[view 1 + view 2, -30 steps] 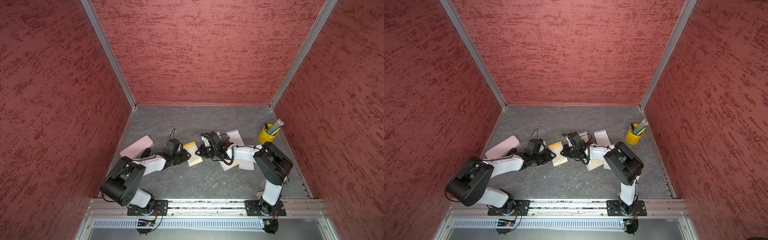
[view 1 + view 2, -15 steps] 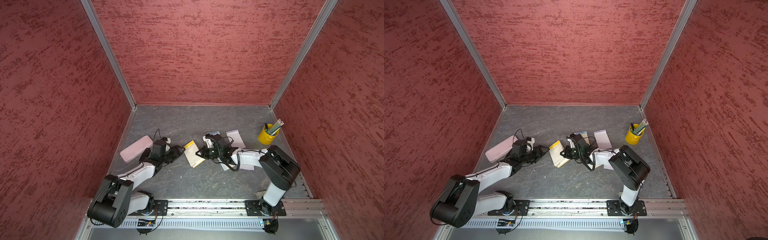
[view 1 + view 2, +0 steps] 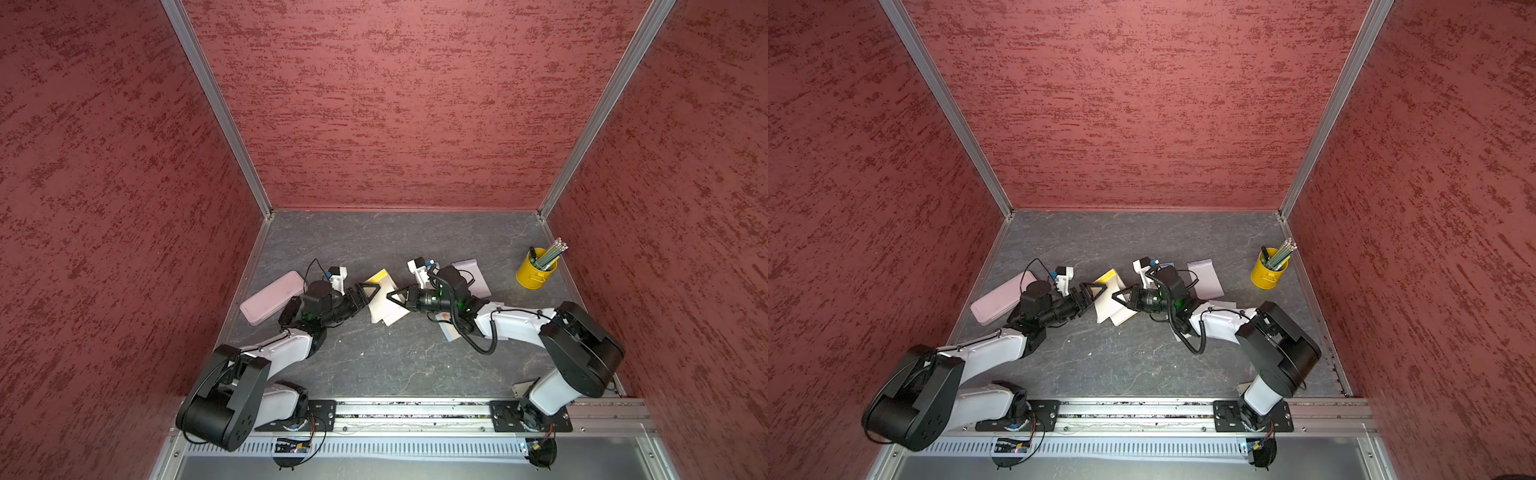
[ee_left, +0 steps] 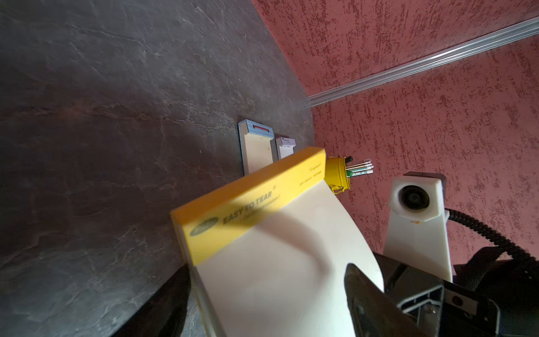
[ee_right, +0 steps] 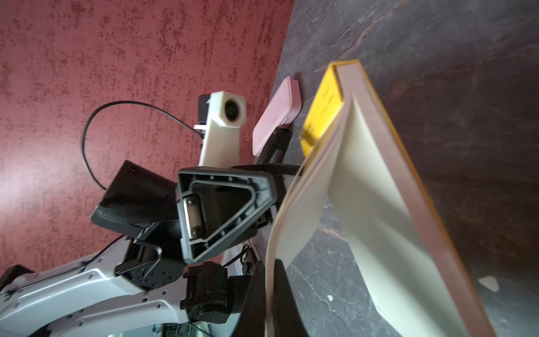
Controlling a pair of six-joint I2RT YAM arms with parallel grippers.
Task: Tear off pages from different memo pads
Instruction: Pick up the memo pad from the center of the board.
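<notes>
Grey tabletop point(image 3: 374, 365), red walls point(image 3: 395, 104): yellow-banded pad point(image 3: 382, 282) mid-table, right fingers point(image 5: 256, 309) clamped on its curled top page point(image 5: 294, 221), left fingers point(image 4: 367, 303) apart astride the block. I'd clamp the pad first, then peel away from the band point(image 4: 248, 204); pink case point(image 3: 272, 297) and pencil cup point(image 3: 536, 272) sit clear, loose sheets point(image 3: 446, 330) under the right arm point(image 3: 511, 322).

Your left end effector point(image 3: 370, 296) is back at the yellow-banded pad point(image 4: 250, 201).
Its jaws gape wider; your right end effector point(image 3: 390, 296) has closed on the top page point(image 5: 294, 221), now curling upward.
</notes>
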